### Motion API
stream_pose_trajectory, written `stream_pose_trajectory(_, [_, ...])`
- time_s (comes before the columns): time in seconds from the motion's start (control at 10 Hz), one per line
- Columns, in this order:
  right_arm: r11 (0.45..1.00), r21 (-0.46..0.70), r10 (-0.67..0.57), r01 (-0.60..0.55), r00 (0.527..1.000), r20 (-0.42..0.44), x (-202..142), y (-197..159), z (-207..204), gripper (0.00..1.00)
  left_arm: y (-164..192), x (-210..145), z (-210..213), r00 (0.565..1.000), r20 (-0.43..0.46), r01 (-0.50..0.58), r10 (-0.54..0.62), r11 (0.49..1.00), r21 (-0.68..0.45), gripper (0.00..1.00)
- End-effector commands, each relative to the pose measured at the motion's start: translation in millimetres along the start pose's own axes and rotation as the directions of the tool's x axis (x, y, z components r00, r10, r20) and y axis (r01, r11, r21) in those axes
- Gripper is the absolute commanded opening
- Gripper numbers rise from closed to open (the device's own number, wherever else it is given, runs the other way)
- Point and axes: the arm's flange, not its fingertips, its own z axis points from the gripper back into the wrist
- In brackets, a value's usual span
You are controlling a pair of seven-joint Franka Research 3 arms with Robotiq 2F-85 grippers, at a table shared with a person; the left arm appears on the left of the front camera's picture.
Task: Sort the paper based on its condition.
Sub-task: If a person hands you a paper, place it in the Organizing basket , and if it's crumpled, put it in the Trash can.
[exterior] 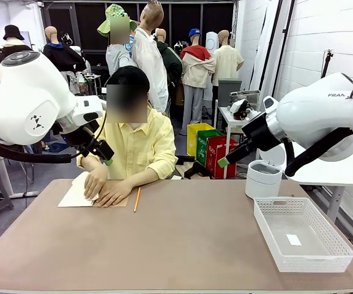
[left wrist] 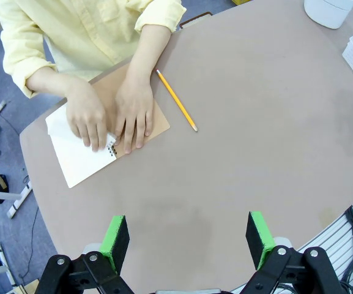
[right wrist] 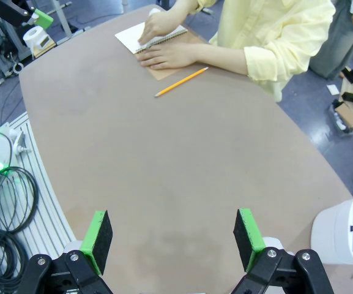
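The paper (left wrist: 78,160) lies at the far left corner of the tabletop (exterior: 182,245), in front of the person (exterior: 133,144) in a yellow shirt. It is a white sheet lying open on a notebook (left wrist: 158,121) with a tan cover and a spiral binding, and I cannot tell whether the sheet is loose or bound. One hand (left wrist: 87,119) presses flat on the white sheet near the spiral. The other hand (left wrist: 133,113) rests just beside it on the tan cover. A yellow pencil (left wrist: 176,101) lies on the bare tabletop just beside the notebook, apart from both hands, its dark tip pointing toward the robot's side. The left tool (left wrist: 187,237) hangs above the tabletop on the robot's side of the notebook, its green pads spread wide with nothing between them; in the front view it is up in the air in front of the person's shoulder. The right tool (right wrist: 171,237) is likewise wide open and empty — only bare brown tabletop shows between its pads — and in the front view it is raised high at the right, above a round white bin (exterior: 263,180). The bin stands at the far right. Nearer the robot, a white plastic basket (exterior: 314,262) with latticed walls sits on the right side of the tabletop, well apart from the paper, with a small white slip on its floor.
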Motion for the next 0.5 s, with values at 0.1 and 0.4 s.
stream_pose_trajectory(0.1, [1.0, 0.01, -0.01, 0.01, 1.0, -0.003, 0.2, 0.9, -1.0, 1.0, 0.1, 0.5, 0.9, 1.0, 0.002, 0.008, -0.008, 1.0, 0.001, 1.0])
stream_pose_trajectory(0.4, [1.0, 0.01, -0.01, 0.01, 1.0, -0.003, 0.2, 0.9, -1.0, 1.0, 0.1, 0.5, 0.9, 1.0, 0.002, 0.008, -0.008, 1.0, 0.001, 1.0])
